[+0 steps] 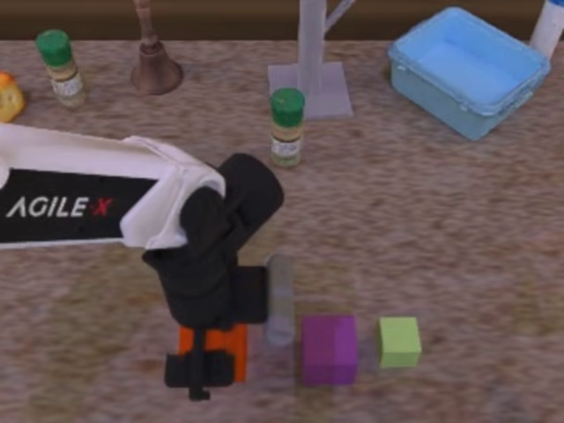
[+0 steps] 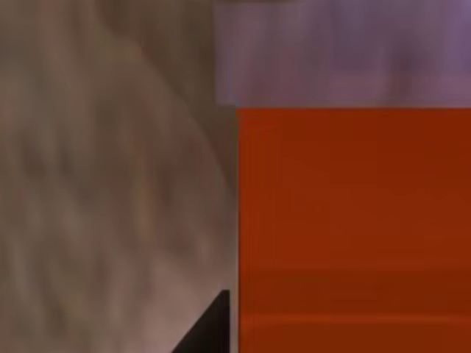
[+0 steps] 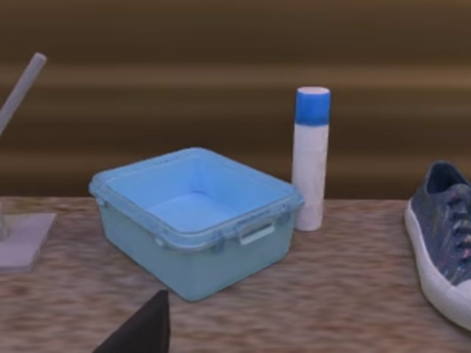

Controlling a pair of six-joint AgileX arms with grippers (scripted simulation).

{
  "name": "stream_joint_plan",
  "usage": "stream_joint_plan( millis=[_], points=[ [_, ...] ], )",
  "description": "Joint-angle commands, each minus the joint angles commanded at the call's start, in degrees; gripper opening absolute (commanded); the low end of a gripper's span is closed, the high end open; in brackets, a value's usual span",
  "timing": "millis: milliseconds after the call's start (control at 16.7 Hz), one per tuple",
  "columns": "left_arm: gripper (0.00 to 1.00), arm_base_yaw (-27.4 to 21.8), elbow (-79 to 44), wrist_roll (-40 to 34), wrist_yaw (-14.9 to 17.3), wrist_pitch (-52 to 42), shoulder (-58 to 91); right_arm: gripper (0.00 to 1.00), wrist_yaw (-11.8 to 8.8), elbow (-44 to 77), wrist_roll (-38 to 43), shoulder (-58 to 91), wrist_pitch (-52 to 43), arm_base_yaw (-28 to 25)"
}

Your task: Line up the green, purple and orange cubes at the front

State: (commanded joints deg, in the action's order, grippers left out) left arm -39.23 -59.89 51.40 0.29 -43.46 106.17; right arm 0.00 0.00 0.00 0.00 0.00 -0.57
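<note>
Three cubes stand in a row near the table's front edge: the orange cube [image 1: 238, 348] on the left, the purple cube [image 1: 329, 349] in the middle and the green cube [image 1: 399, 342] on the right. My left gripper [image 1: 207, 368] points down over the orange cube and covers most of it. In the left wrist view the orange cube [image 2: 353, 220] fills the right side. A thin strip of table shows between it and one dark fingertip [image 2: 215, 327], so the gripper is slightly open around the cube. The purple cube [image 2: 338, 51] lies just beyond. My right gripper [image 3: 210, 340] is parked out of the top view.
Two green-capped spice jars [image 1: 287, 126] [image 1: 60, 67], a wooden bell [image 1: 156, 66] and a grey stand [image 1: 313, 84] sit behind. A pale blue tub [image 1: 467, 70] is at the back right, with a blue-capped bottle [image 3: 311, 158] and a shoe [image 3: 445, 235] near it.
</note>
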Motion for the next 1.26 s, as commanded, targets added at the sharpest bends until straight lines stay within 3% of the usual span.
stream_joint_plan(
  millis=[120, 720, 1260],
  points=[
    [1.0, 0.0, 0.0, 0.0, 0.0, 0.0, 0.0, 1.0, 0.0, 0.0, 0.0, 0.0, 0.0, 0.0],
    [1.0, 0.1, -0.8, 0.1, 0.0, -1.0, -0.4, 1.0, 0.0, 0.0, 0.0, 0.0, 0.0, 0.0],
    [1.0, 1.2, -9.3, -0.2, 0.0, -15.8, -6.6, 1.0, 0.0, 0.0, 0.0, 0.0, 0.0, 0.0]
  ],
)
